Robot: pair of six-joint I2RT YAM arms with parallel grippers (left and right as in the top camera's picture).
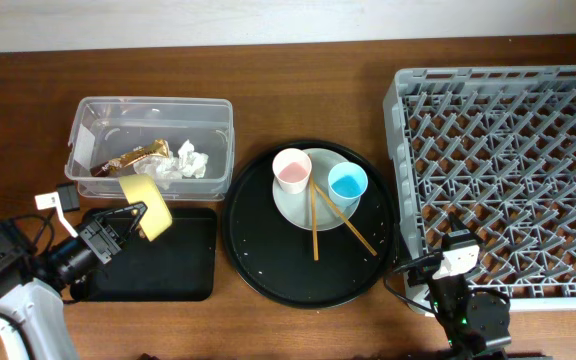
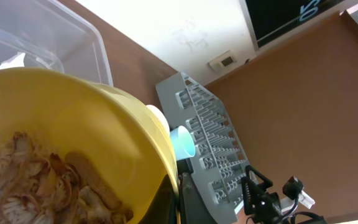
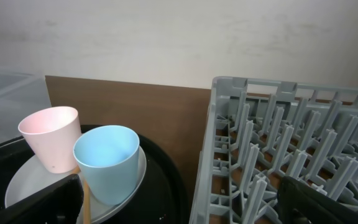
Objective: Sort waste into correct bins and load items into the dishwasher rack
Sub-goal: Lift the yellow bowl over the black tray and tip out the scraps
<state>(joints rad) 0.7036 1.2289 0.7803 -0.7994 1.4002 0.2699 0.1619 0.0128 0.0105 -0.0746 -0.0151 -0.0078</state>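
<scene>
The left gripper (image 1: 126,220) pinched the tilted yellow bowl (image 1: 148,203) by its rim over the shallow black tray (image 1: 183,270), with tan food scraps (image 2: 48,183) inside. Emptying them seemed the step in hand, calling for a steeper tip. The right gripper (image 1: 455,262) sat spread beside the dishwasher rack (image 1: 508,130).

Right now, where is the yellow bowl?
In the overhead view the yellow bowl is on the left side, held tilted by the left hand over the top edge of the black tray, next to the clear tub.
</scene>
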